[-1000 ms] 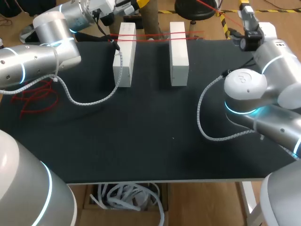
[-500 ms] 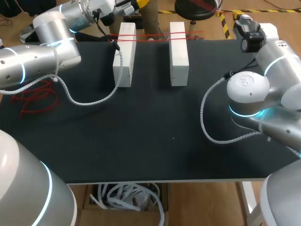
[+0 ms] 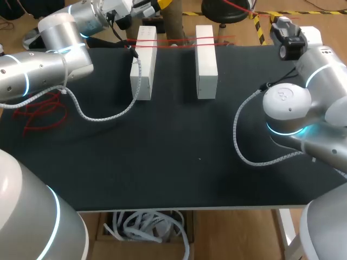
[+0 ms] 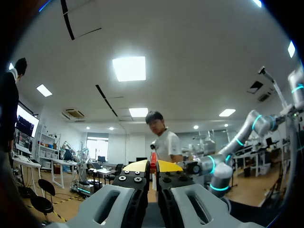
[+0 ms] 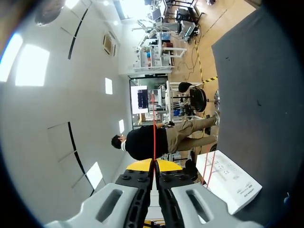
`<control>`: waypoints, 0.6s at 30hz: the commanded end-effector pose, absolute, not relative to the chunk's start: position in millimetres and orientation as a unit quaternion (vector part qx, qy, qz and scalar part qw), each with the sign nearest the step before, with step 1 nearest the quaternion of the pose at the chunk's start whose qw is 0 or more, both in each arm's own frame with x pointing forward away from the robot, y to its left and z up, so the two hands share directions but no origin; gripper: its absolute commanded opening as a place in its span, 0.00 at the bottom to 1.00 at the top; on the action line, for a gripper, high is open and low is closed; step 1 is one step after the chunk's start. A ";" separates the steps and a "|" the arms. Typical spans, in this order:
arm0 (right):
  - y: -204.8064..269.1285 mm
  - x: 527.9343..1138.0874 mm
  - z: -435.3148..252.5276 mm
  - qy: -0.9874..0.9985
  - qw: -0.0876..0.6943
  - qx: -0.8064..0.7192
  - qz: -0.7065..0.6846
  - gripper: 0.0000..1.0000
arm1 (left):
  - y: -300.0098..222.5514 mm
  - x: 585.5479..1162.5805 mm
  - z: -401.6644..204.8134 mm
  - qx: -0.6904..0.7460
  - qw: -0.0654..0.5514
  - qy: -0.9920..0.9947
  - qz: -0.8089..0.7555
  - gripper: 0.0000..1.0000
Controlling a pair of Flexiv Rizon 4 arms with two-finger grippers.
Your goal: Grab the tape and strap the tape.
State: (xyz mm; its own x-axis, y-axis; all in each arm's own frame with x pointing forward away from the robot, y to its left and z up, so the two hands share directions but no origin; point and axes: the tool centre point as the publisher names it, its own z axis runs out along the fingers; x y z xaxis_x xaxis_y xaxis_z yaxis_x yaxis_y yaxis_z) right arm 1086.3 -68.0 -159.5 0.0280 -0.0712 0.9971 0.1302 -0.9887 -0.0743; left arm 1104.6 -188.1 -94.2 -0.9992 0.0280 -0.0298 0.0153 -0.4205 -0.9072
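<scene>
Head view first. The right arm (image 3: 287, 103) has drifted outward, toward the table's right edge. Its rounded elbow joint sits a touch further right and nearer than a second ago, and its wrist has slid the same way at the far right corner. The left arm (image 3: 49, 59) has not budged and is parked over the far left corner of the table (image 3: 162, 173). The tape (image 3: 179, 42) is a thin red line stretched across the far ends of the left-hand block (image 3: 142, 70) and the right-hand block (image 3: 206, 59), just as it lay before. A red tangle (image 3: 38, 111) lies on the cloth at the left, beside that arm.

Over to the left wrist view. The left gripper (image 4: 153, 165) points out and tilts upward over the room. Its yellow tips are pinched almost together on a short red bit of tape standing up between them.

Now the right wrist view. The right gripper (image 5: 154, 164) is rolled on its side, so the table's dark surface stands beside it like a wall. Its fingers are squeezed narrow on the tape, which runs straight out from between the tips. Just beside the gripper lies the right-hand block, with red strands crossing it.
</scene>
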 end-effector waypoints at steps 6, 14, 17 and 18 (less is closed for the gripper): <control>-67.4 1091.2 -157.6 -0.027 0.072 -0.709 -0.701 0.00 | -188.1 1106.1 -95.2 -0.022 0.005 -0.537 0.843 0.00; -66.7 1091.7 -157.5 -0.029 0.073 -0.707 -0.703 0.00 | -188.1 1106.1 -95.2 -0.022 0.005 -0.537 0.843 0.00; -66.1 1091.5 -157.1 -0.031 0.072 -0.707 -0.703 0.00 | -188.1 1106.1 -95.2 -0.022 0.005 -0.537 0.843 0.00; -66.1 1091.5 -157.2 -0.031 0.072 -0.707 -0.703 0.00 | -188.1 1106.1 -95.2 -0.022 0.005 -0.537 0.843 0.00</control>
